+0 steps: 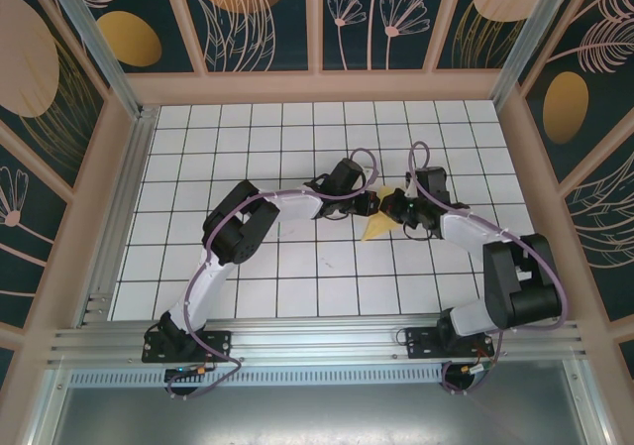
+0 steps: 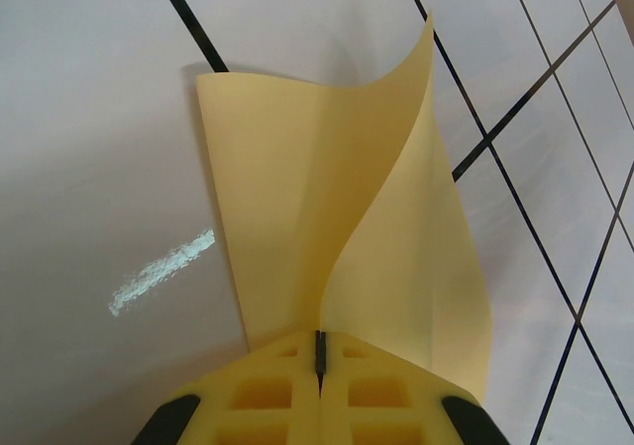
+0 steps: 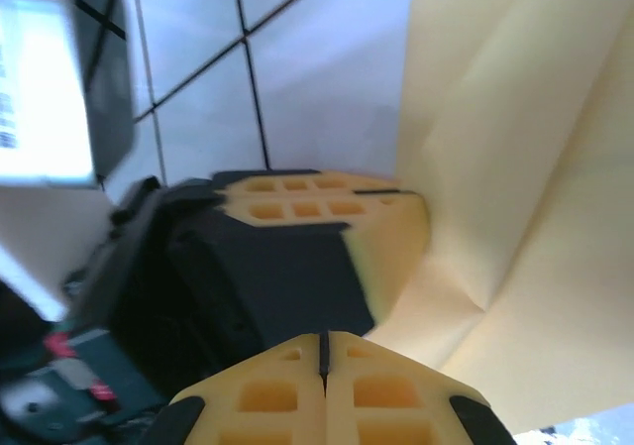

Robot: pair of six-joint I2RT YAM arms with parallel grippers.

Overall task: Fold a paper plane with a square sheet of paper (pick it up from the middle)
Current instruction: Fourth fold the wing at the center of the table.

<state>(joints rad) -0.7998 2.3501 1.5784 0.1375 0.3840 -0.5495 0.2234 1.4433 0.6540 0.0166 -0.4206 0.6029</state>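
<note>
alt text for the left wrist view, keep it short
The left tool, shut, pinches the near edge of a pale yellow sheet of paper. The paper's left part spreads flat over the white tiled table, while its right part curls upward to a point.

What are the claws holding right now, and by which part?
The left claw pinches the square sheet of paper at its near edge. The right claw is shut by it; hold unclear.

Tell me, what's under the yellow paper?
The white table with black lines lies under the paper. The patch right beneath the paper is covered, so it cannot be seen.
</note>
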